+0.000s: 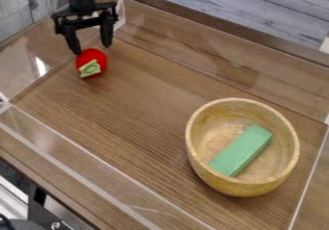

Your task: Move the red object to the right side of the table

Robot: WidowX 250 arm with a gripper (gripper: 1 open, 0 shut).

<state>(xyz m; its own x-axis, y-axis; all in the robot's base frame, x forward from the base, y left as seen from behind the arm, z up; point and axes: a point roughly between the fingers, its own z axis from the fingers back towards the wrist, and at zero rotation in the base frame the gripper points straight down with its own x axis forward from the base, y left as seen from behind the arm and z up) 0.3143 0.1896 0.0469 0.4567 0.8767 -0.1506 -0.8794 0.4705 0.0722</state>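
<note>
The table [154, 89] was noted bare at centre, the wooden bowl [241, 145] at four o'clock. The gripper [88, 39], jaws spread wide and empty, was poised directly over the red object [90, 63] at ten o'clock. A straight, centred descent was judged best, so both fingers straddle the rounded body before closing.

We see a table [154, 99] in brown with a fine, darker wood-grain pattern, and its clear acrylic walls [33, 128] carry pale, whitish glints along their edges. The red object [90, 63] is bright red, with a green and pale patch at its lower end. The gripper [88, 38] above it is black. The bowl [206, 120] is light tan wood with a slightly darker inside, and the flat block [240, 149] in it is plain mid-green. Behind the table we see grey-white boards with streaky weathered markings.
</note>
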